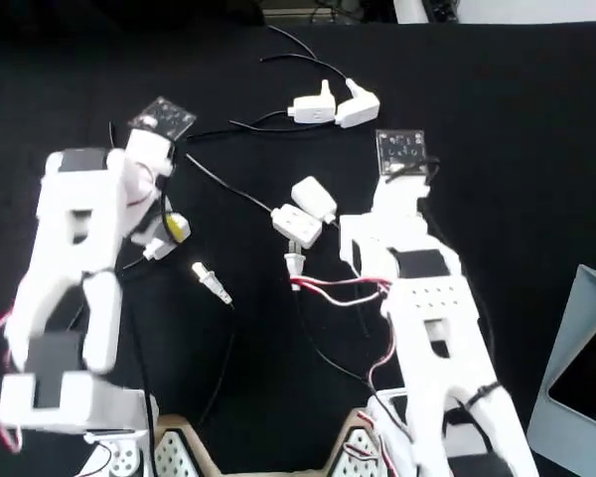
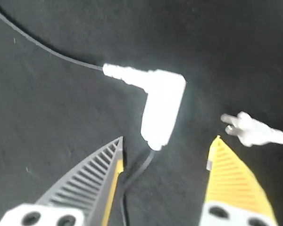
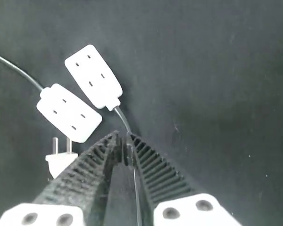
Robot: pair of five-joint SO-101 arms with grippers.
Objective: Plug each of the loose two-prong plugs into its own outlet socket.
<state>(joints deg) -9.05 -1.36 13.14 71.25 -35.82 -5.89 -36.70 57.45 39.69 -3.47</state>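
Far socket block and near socket block: white, mid-surface, side by side, slots up. Far one trails a black cord. Pronged plug sits just beside the near one, unplugged. Slim plug lies flat, left of centre. Angled plug lies nearer the left edge.

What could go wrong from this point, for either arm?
1. The right gripper is shut empty above a thin cord, not on the outlet socket it leads to; catching the cord could swing that socket into the second socket beside it.
2. The left gripper is open over the angled plug, and a black cord lies between the jaws; closing might pinch cord rather than plug body.
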